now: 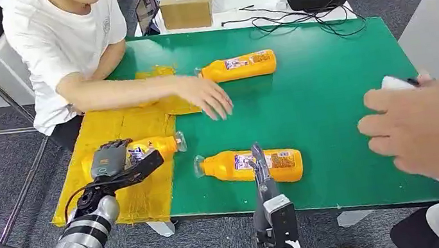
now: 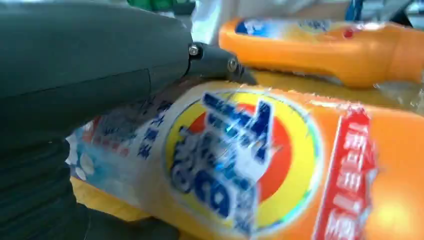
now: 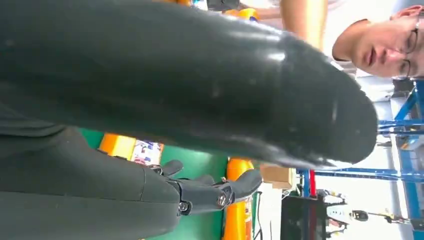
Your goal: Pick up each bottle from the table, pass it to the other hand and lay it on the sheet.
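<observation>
Four orange bottles lie on their sides. One bottle (image 1: 155,147) rests on the yellow sheet (image 1: 115,129) at the lower left of the head view, with its clear cap pointing right, toward the green desk (image 1: 324,103). The left robot hand (image 1: 120,166) sits on top of this bottle with its fingers open over it. In the left wrist view the bottle's label (image 2: 235,155) is very close and a dark finger (image 2: 215,62) presses on the body, but I think the hand is not holding it.

A second bottle (image 1: 250,165) lies on the desk at the lower middle of the head view. The right robot hand (image 1: 259,160) is above it and holds nothing. In the right wrist view its fingers (image 3: 210,190) are spread apart. A third bottle (image 1: 238,67) lies near the top middle of the head view, just right of a person's hand (image 1: 206,96).

The bottles look full, so they are probably a bit heavy. The plastic looks smooth and shiny, so it may slip. The body is round and may roll away when pushed. The plastic may also bend in a little if squeezed hard. The best place to grab seems to be the wide middle, around the label, with fingers on both sides. The thin neck by the cap is a poor spot, because the heavy end would tip down.

Another person's hand (image 1: 425,127) shows at the right edge of the head view.
</observation>
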Robot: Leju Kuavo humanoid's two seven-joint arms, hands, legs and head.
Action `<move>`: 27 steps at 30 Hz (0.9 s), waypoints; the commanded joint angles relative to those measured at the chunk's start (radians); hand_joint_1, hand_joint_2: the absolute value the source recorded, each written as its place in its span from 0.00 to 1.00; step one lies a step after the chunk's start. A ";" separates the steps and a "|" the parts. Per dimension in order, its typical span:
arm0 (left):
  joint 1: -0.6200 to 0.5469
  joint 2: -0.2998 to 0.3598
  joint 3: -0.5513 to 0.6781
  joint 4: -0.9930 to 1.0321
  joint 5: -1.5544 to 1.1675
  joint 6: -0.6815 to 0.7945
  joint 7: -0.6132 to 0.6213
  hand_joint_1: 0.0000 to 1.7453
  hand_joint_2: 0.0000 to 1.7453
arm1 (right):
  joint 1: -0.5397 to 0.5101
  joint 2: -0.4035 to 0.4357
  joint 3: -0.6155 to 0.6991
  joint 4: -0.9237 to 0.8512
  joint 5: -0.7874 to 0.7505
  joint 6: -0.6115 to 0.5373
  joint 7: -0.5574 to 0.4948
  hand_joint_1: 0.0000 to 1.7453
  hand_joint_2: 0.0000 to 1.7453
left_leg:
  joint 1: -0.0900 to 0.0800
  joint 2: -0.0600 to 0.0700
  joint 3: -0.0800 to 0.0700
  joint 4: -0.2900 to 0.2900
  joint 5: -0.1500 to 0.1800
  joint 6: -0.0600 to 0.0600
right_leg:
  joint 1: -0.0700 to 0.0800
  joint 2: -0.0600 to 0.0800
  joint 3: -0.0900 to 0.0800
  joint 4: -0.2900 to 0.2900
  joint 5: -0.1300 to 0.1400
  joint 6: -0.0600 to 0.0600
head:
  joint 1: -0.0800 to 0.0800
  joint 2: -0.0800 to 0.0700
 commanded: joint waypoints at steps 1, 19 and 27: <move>-0.052 0.016 -0.054 0.117 0.076 -0.094 0.016 0.00 1.00 | -0.049 0.006 -0.022 0.095 0.007 0.021 0.011 0.00 0.00 | 0.001 0.001 0.004 -0.001 -0.001 -0.001 | 0.001 0.003 0.003 -0.001 0.000 -0.001 | 0.000 0.000; -0.038 0.005 0.001 0.076 0.179 -0.091 -0.056 0.00 1.00 | -0.044 0.004 -0.023 0.091 0.006 0.023 0.011 0.00 0.00 | 0.001 0.001 0.005 0.000 -0.001 -0.001 | 0.001 0.003 0.004 -0.001 0.000 -0.001 | 0.000 0.000; 0.181 -0.121 0.034 -0.468 0.971 -0.316 -0.246 0.00 1.00 | -0.030 -0.006 -0.005 0.101 0.009 0.036 -0.004 0.00 0.00 | 0.000 -0.003 0.003 0.000 0.000 0.000 | 0.000 -0.002 0.003 -0.001 -0.001 0.000 | -0.001 0.000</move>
